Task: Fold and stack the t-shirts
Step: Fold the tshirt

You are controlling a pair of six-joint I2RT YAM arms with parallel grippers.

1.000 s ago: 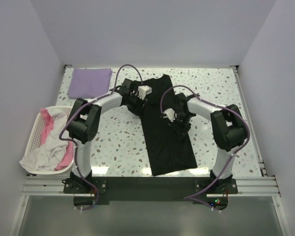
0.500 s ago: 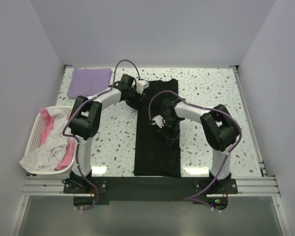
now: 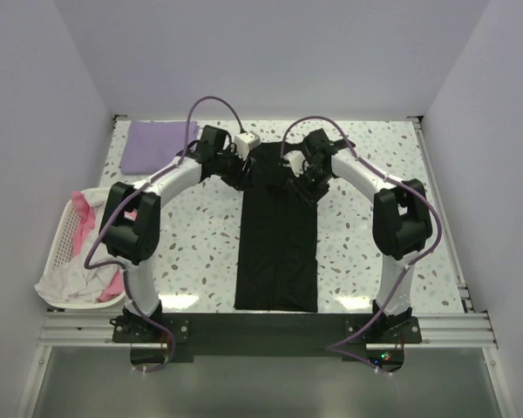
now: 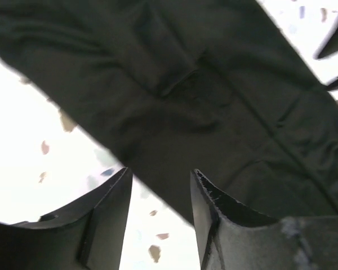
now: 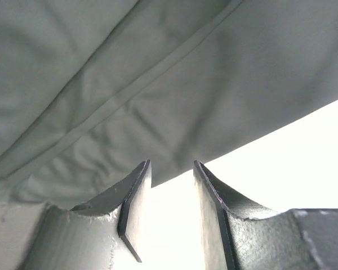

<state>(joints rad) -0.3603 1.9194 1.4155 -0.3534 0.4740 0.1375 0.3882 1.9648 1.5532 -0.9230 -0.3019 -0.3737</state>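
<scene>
The left hand (image 4: 160,171) was released, its fingers apart at the far left edge of the black t-shirt (image 3: 277,244). The right hand (image 5: 172,164) gaped empty at the far right edge. The shirt lay as a long strip down the middle of the table (image 3: 375,226), with a folded purple shirt (image 3: 160,145) at the far left corner.

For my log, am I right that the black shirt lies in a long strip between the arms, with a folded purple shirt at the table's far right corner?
Not quite: the top view shows the purple shirt at the far left corner of the table, not the right. The black shirt does lie in a long strip, as you say.
</scene>
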